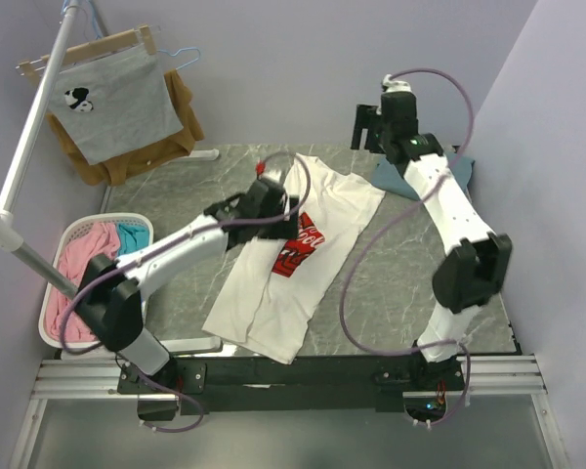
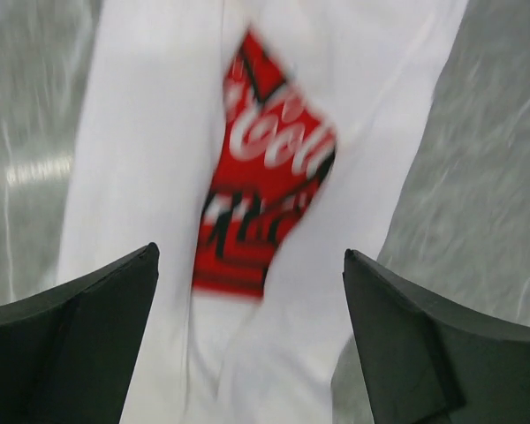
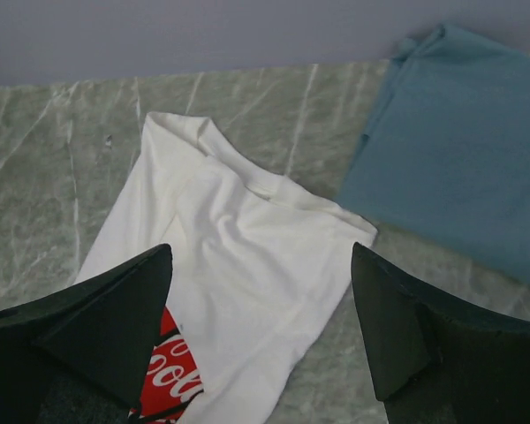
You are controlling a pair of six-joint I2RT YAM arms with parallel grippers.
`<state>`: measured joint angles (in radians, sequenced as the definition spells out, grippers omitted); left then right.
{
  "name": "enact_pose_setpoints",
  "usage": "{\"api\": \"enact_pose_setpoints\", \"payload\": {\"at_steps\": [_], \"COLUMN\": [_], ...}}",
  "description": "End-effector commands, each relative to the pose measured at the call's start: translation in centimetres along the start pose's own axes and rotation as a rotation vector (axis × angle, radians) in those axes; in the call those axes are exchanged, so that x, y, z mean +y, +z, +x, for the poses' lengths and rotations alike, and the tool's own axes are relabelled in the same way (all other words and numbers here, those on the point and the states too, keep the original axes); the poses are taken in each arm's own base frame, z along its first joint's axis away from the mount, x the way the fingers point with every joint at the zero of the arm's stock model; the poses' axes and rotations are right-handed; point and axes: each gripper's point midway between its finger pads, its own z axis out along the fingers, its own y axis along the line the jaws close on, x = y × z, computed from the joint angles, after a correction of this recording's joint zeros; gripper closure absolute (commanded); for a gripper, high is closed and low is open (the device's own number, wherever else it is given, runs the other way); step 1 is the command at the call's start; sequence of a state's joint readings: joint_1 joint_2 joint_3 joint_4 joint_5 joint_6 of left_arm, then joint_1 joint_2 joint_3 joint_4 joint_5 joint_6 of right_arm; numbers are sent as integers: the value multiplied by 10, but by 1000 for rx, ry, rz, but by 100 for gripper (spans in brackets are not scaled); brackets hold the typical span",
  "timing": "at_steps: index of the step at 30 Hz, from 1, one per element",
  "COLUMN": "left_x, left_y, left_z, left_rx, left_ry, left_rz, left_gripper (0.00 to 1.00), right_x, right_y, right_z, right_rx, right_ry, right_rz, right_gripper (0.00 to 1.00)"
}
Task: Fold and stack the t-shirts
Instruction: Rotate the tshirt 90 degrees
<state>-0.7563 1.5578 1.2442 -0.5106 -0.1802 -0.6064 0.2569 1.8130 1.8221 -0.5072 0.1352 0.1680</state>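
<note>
White tee (image 1: 303, 256): mid-bench (image 1: 420, 256), laid diag. as narrow strip, collar end far, hem near; red logo (image 1: 295, 249) face up.
Teal tee (image 3: 459, 141): far right of bench, flat, near white tee's collar end, touching.
Left hand (image 2: 252, 336): above logo, fingers wide apart, nothing betw.
Right hand (image 3: 261, 327): raised over far right, fingers spread, nothing held.
Basket (image 1: 54, 315): left of bench, pink & teal cloth inside.
Grey shirt (image 1: 117, 103), brown garment (image 1: 183, 125): hung far left.
</note>
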Motion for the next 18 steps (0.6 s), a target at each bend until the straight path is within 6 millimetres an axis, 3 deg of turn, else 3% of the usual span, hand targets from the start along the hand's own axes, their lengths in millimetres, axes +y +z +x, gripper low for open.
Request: {"api": "enact_pose_setpoints", "payload": {"at_steps": [1,3,4,6,7,9,10,12,15,18], "left_x": [-30,-47,-57,-77,-82,-96,-99,-111,-111,-105], "left_y": [41,57,74,90,109,122,137,144,172,191], "left_z": [-80,-98,-111,-113,-117,-111,-113,-106,-93,-87], "left_rx": [-149,-153,-160,-119,-113,-79,-83,-51,1,14], "left_ry": [125,144,163,203,219,241,240,244,247,235], "left_rz": [108,194,218,329,338,428,460,548,586,585], "left_gripper": [9,9,9,12,13,14,14,14,14,15], "right_x": [-27,-28,-29,-29,-31,-31,-31,-32,-25,-4], "right_y": [-19,-32,-32,-40,-41,-46,-46,-48,-51,-57], "right_z": [48,59,80,92,110,123,138,160,185,204], "right_rx": [58,74,117,134,173,190,222,265,315,354], "right_ry": [62,99,95,111,113,122,124,137,167,189], "right_rz": [137,131,124,111,108,100,93,93,51,-45], "right_gripper": [12,12,12,12,12,12,12,12,12,12]}}
